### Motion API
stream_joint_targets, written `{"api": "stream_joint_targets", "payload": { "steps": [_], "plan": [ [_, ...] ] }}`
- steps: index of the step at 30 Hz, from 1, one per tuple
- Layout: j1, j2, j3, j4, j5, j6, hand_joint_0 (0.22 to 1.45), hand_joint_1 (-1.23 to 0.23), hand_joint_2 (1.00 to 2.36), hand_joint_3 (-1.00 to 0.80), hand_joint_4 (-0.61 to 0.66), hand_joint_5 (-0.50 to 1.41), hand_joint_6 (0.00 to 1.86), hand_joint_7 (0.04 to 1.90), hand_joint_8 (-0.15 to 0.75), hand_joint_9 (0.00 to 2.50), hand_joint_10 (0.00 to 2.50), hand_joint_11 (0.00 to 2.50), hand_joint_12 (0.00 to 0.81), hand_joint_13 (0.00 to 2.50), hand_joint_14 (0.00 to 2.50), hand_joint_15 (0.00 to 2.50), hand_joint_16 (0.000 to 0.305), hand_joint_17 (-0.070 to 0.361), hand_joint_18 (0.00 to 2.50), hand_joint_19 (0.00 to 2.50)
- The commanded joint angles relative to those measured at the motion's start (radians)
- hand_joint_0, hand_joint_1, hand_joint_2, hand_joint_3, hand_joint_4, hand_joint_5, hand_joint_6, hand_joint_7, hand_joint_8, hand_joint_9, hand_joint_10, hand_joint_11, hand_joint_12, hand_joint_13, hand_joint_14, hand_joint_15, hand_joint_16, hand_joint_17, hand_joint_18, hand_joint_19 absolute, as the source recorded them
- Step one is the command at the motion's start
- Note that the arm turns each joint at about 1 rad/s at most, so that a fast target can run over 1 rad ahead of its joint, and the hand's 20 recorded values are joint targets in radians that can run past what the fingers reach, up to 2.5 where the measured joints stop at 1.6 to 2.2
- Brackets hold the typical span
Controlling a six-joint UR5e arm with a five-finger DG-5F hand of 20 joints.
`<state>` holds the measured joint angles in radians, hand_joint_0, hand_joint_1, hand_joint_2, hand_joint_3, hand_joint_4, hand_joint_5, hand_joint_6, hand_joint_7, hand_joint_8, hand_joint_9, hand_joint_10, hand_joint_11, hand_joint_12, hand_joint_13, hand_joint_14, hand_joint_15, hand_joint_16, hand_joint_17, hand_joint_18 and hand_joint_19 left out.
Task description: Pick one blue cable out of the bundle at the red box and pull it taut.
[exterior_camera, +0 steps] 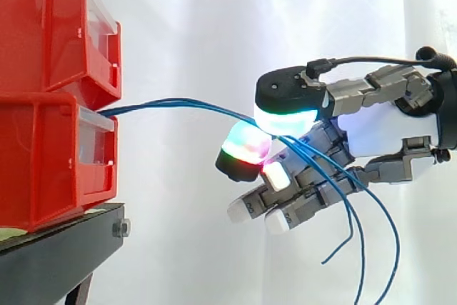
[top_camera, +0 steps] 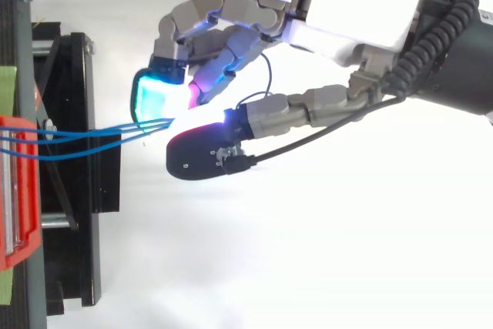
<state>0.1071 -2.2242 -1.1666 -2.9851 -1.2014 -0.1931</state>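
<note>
Three thin blue cables (exterior_camera: 178,103) leave the gap between the two stacked red bins (exterior_camera: 50,162) and run right in a low arch to my hand (exterior_camera: 385,133). There they pass between a green-glowing pad (exterior_camera: 285,118) above and a red-and-green pad (exterior_camera: 246,144) below, which close on them. Behind the pinch the loose ends (exterior_camera: 371,248) hang down below the palm. In the top view the cables (top_camera: 85,135) fan out from the red bin (top_camera: 15,190) and meet at the cyan pad (top_camera: 152,98) of the hand (top_camera: 347,13). The other fingers stay half curled.
The bins stand on a black stand (exterior_camera: 57,255) at the left edge, with a bolt at its corner. A white curtain hangs behind. The arm comes in from the right.
</note>
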Motion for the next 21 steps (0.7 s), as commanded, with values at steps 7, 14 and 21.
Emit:
{"api": "stream_joint_targets", "payload": {
  "steps": [7,14,21],
  "plan": [
    [0.002,0.0,0.001,-0.008,-0.001,0.03,0.75,-0.97,1.01,-0.32,-0.01,-0.15,0.9,1.04,0.315,0.86,0.01,0.67,0.345,0.45,0.01,0.16,0.049,0.111,0.57,0.2],
    [0.002,0.0,-0.001,-0.022,-0.001,0.05,0.76,-0.99,1.0,-0.5,0.07,-0.17,0.9,0.93,0.3,0.8,0.01,0.66,0.347,0.4,0.01,0.14,0.05,0.111,0.53,0.18],
    [0.003,0.0,-0.001,-0.026,-0.001,0.053,0.62,-0.97,1.0,-0.5,0.14,-0.16,0.89,0.89,0.293,0.8,0.01,0.66,0.346,0.38,0.01,0.14,0.049,0.111,0.5,0.22]
  ]
}}
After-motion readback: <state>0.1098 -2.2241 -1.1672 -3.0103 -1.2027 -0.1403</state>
